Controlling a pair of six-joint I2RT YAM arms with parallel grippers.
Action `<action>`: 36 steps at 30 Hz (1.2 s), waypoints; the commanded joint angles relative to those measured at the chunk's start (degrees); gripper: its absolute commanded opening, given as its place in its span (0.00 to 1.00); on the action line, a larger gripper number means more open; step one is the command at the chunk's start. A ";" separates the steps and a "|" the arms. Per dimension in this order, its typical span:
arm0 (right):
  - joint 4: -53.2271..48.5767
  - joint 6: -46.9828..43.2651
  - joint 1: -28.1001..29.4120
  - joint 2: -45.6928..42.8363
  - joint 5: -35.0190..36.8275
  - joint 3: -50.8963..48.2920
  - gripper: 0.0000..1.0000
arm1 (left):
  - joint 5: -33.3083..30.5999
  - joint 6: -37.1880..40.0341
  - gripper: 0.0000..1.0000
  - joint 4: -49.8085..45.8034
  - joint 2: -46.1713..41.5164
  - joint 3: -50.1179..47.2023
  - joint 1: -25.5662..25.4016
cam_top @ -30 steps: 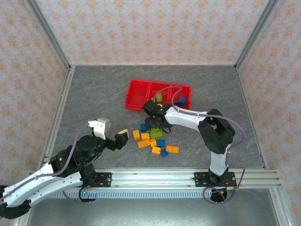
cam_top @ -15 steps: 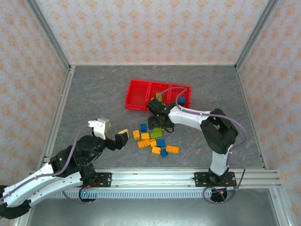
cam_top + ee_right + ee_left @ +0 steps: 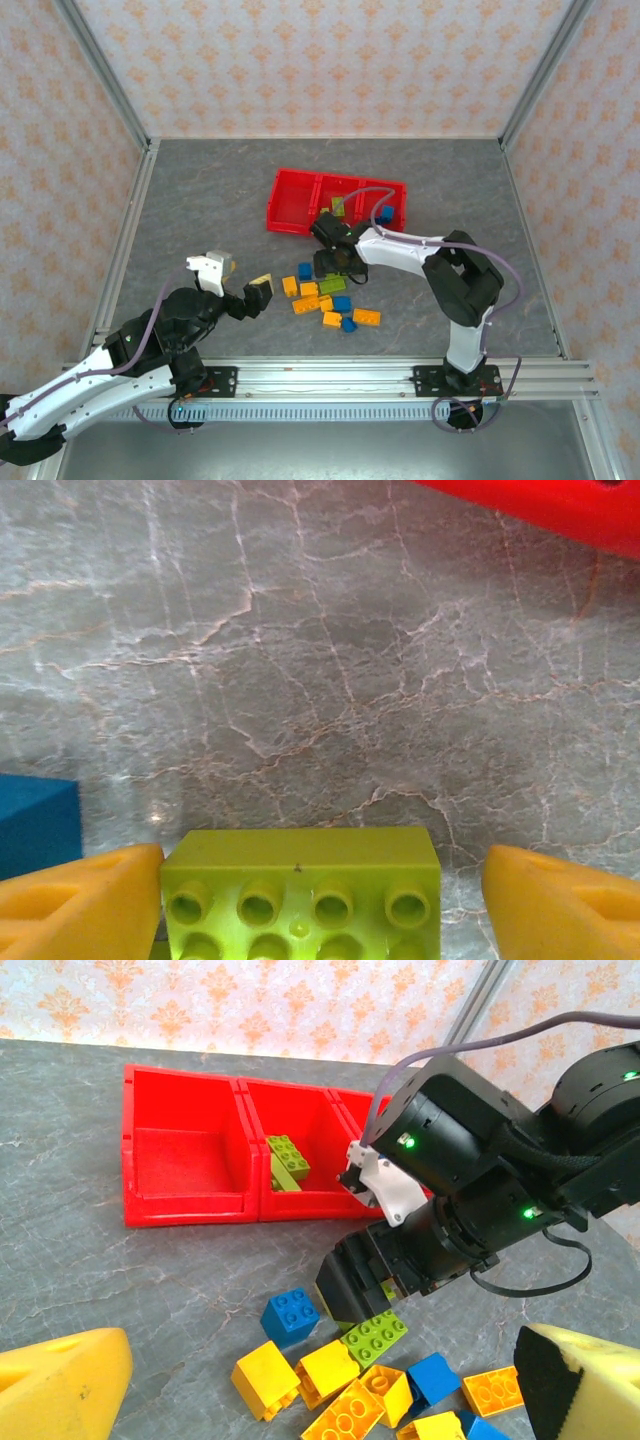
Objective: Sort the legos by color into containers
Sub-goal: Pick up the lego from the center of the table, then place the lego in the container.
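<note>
R tool (image 3: 320, 880) fingers apart, straddling lime green lego (image 3: 300, 890) on table (image 3: 200, 200), just in front of red containers (image 3: 290, 212); one pad (image 3: 80, 900) touches it, the other has a gap. L tool (image 3: 238, 282) apart, empty, near lego pile (image 3: 335, 305).

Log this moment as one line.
right gripper: open, straddling green brick | left gripper: open, empty, hovering | middle bin: holds green legos
</note>
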 commanded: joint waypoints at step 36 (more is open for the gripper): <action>-3.52 -8.86 -5.39 12.01 19.85 30.92 0.35 | -0.20 0.56 0.99 0.22 -0.77 -0.45 -0.17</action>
